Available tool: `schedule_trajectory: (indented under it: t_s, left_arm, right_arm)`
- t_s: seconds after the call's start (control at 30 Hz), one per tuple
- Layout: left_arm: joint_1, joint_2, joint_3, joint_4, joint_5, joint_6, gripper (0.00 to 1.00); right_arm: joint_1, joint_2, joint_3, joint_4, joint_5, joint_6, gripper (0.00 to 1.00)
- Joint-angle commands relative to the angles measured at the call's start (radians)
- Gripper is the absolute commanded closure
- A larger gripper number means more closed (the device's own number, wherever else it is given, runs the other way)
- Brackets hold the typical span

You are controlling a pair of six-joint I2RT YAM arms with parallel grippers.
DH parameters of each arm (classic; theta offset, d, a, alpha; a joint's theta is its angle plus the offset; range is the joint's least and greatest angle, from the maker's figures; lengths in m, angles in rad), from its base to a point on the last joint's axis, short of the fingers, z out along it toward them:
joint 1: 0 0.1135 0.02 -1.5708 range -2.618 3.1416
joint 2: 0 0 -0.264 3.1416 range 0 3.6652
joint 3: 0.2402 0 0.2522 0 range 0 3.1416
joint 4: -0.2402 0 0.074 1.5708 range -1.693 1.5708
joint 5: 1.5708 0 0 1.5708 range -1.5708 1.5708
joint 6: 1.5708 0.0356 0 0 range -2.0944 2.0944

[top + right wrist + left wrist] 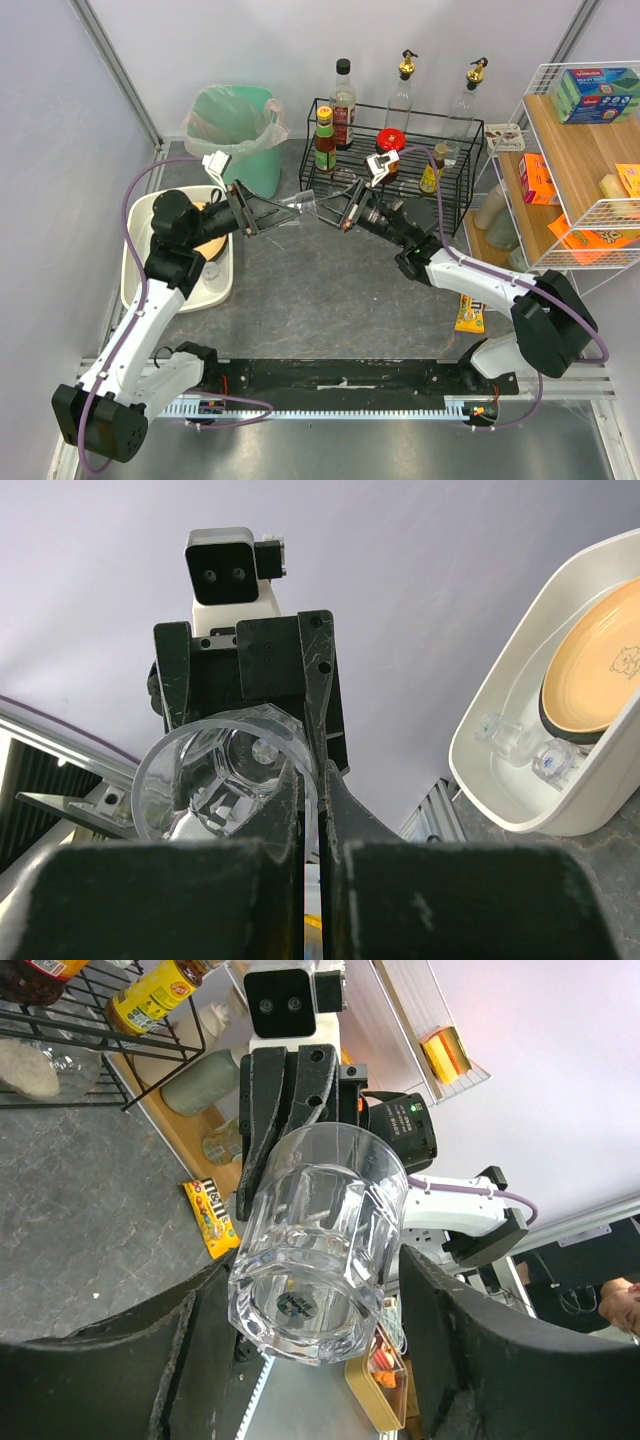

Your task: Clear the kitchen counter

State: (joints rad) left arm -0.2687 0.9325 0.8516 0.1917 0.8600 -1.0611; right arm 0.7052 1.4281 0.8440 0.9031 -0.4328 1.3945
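Over kitchen counter, arms tip-to-tip

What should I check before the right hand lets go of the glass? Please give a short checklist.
1. Right hand pinches the rim of the glass: ok.
2. Glass sits between the fingers of the left hand: ok.
3. Left hand grips the glass firmly: cannot tell.
4. Glass is held clear above the counter: ok.
5. Free room in the tub beside the plate: cannot tell.
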Motion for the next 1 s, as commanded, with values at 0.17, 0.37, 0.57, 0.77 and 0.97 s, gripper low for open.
schedule_trajectory:
  t_s: [0.17,0.37,0.57,0.77,0.97]
  left_arm:
    - [-0.004,0.006,0.059,-0.055,-0.036,0.068,0.75]
    - [-0.004,0.000,0.154,-0.366,-0.195,0.275,0.98]
    - [-0.003,0.026,0.294,-0.696,-0.473,0.475,0.98]
    - [-0.001,0.075,0.375,-0.938,-0.857,0.561,0.98]
    - [0.071,0.150,0.379,-1.054,-1.141,0.474,0.98]
  right_arm:
    - [0.002,-0.026,0.012,-0.087,-0.007,-0.084,0.99]
    - [0.002,-0.109,-0.011,-0.271,0.090,-0.222,0.36]
    - [0.000,-0.202,-0.013,-0.586,0.268,-0.405,0.02]
    - [0.000,-0.264,0.003,-0.820,0.454,-0.509,0.02]
    - [-0.001,-0.311,-0.062,-0.846,0.491,-0.516,0.02]
